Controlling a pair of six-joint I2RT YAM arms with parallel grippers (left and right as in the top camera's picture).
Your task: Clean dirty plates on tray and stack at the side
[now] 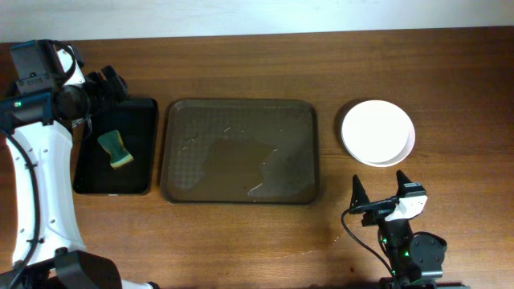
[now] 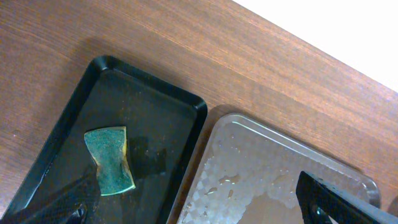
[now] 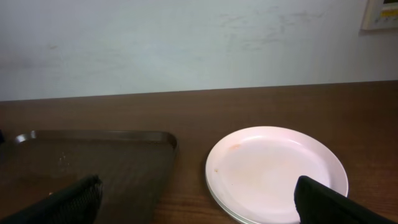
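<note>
The large dark brown tray (image 1: 241, 150) lies mid-table with no plates on it and wet patches on its surface; it also shows in the left wrist view (image 2: 273, 180) and the right wrist view (image 3: 87, 155). The white plates (image 1: 377, 132) sit stacked on the table to the right of the tray, with faint specks on the top one (image 3: 277, 174). My left gripper (image 1: 111, 87) is open and empty above the far end of the small black tray. My right gripper (image 1: 381, 197) is open and empty near the front edge, just in front of the stack.
A smaller black tray (image 1: 116, 146) lies left of the brown tray, with a green and yellow sponge (image 1: 117, 150) on it, also in the left wrist view (image 2: 111, 159). A wall stands behind the table's far edge.
</note>
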